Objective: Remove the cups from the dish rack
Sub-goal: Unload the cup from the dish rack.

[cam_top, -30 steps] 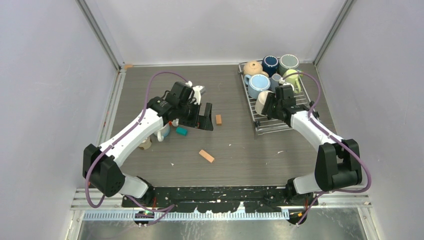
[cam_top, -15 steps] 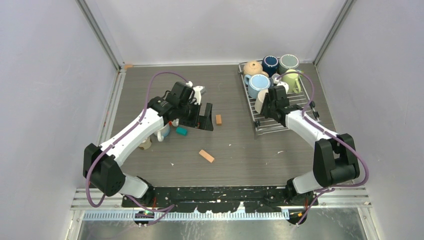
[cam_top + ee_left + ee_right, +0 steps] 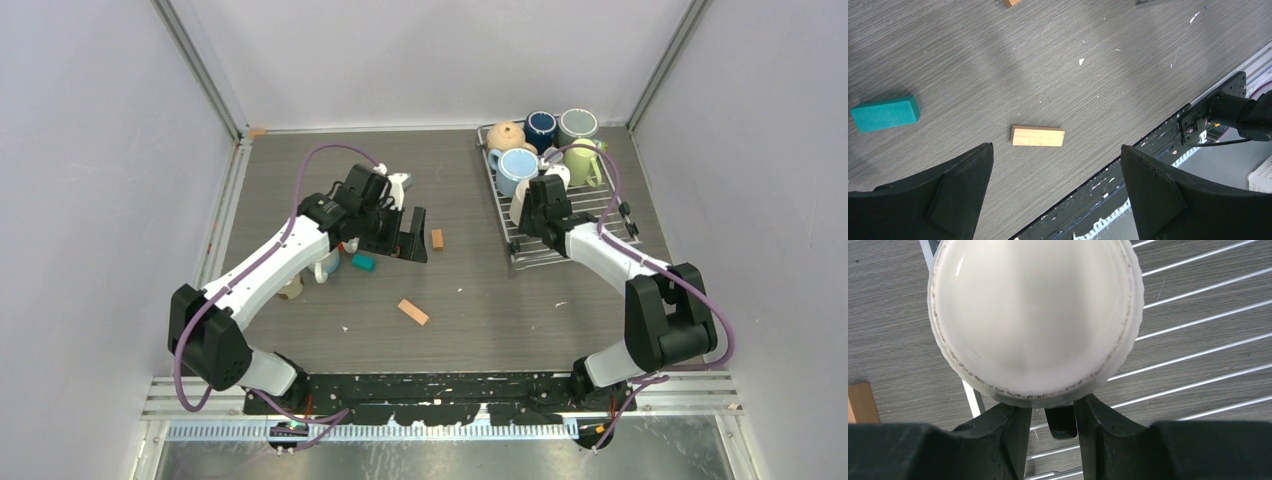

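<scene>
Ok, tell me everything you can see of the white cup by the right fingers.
The white cup looks like glossy ceramic, round with a ribbed edge and a brownish ring inside it. It lies tipped at the dish rack's left edge. The right gripper's fingers meet its near edge; an actual grip isn't clear.

Teal block [image 3: 884,113], tan block [image 3: 1037,135], small brown block [image 3: 437,239], grey table [image 3: 480,300]

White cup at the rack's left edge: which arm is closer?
Right: its jaws are at the white cup's edge. The left arm's open jaws hang over a wooden block, across the table.
</scene>
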You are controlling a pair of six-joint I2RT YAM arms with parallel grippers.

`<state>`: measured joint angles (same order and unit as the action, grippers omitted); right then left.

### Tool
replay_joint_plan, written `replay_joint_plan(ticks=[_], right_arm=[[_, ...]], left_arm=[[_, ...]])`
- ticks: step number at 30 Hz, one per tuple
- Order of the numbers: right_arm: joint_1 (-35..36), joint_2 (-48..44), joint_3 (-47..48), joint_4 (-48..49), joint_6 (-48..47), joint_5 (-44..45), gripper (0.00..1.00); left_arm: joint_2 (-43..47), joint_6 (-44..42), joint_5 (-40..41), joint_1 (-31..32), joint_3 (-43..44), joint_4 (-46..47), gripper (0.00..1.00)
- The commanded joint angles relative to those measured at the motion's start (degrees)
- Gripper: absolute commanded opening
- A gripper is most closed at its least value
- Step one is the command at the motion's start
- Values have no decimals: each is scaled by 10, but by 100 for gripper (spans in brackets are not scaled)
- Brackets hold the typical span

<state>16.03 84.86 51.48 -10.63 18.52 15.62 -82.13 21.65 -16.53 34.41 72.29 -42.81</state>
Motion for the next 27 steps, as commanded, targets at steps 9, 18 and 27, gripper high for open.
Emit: replay_joint_plan(ticks=[9, 18, 27], right_arm=[[4, 25, -2, 28, -3, 26, 38], [7, 35, 0, 32, -2, 31, 36], [8, 29, 4, 31, -5, 44, 21]], left_arm=[[1, -6, -5, 3, 0, 22, 100], [2, -6, -4, 3, 0, 21, 100], [0, -6, -4, 4, -1, 20, 100]])
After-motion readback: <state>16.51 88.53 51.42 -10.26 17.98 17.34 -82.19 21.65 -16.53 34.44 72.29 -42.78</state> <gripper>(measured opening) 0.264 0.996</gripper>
